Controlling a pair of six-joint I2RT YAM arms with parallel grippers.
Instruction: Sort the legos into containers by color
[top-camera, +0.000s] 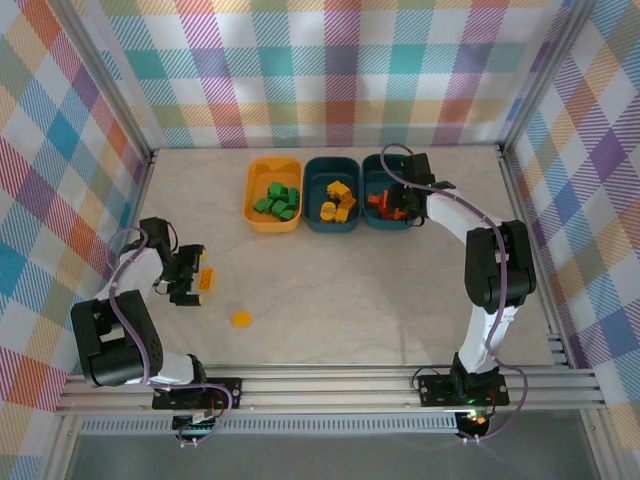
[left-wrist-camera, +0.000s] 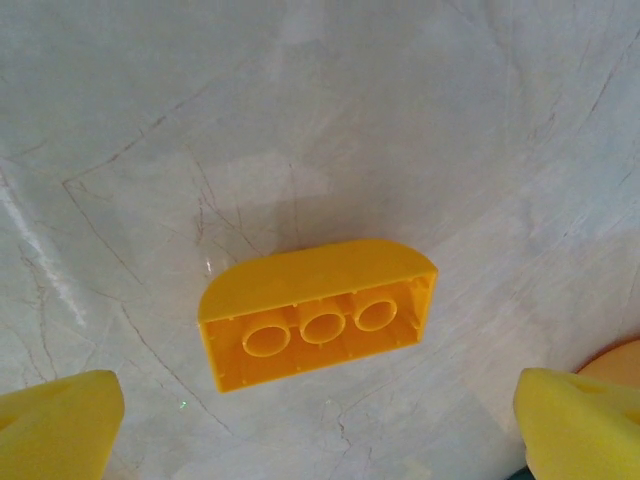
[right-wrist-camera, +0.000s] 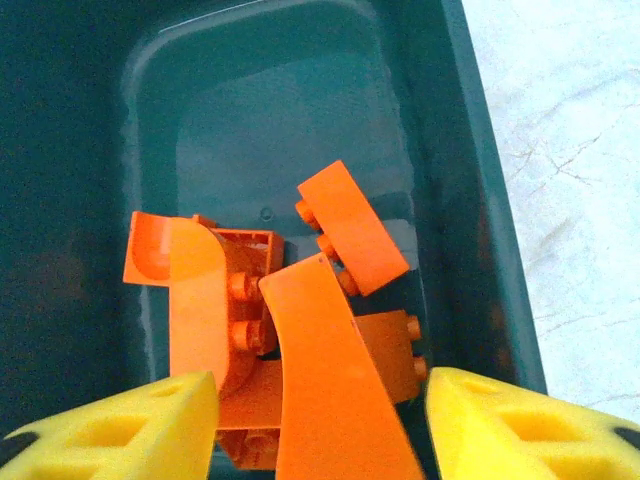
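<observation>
My left gripper (top-camera: 192, 284) (left-wrist-camera: 320, 428) hangs open low over the table, and a yellow lego (top-camera: 207, 280) (left-wrist-camera: 318, 312) lies on its side just ahead of its fingertips, hollow underside facing the camera. My right gripper (top-camera: 402, 207) (right-wrist-camera: 322, 425) stands open over the right teal container (top-camera: 378, 222) (right-wrist-camera: 470, 180). Between its fingers, touching neither, is a long curved orange lego (right-wrist-camera: 330, 370) on a heap of orange legos (right-wrist-camera: 215, 300). The yellow container (top-camera: 255, 190) holds green legos (top-camera: 277, 201). The middle teal container (top-camera: 315, 195) holds yellow legos (top-camera: 338, 200).
A small yellow-orange piece (top-camera: 241, 319) lies on the table to the right of my left gripper; an orange edge (left-wrist-camera: 622, 358) peeks out behind the right finger in the left wrist view. Metal rails frame the table on all sides, below the plaid walls.
</observation>
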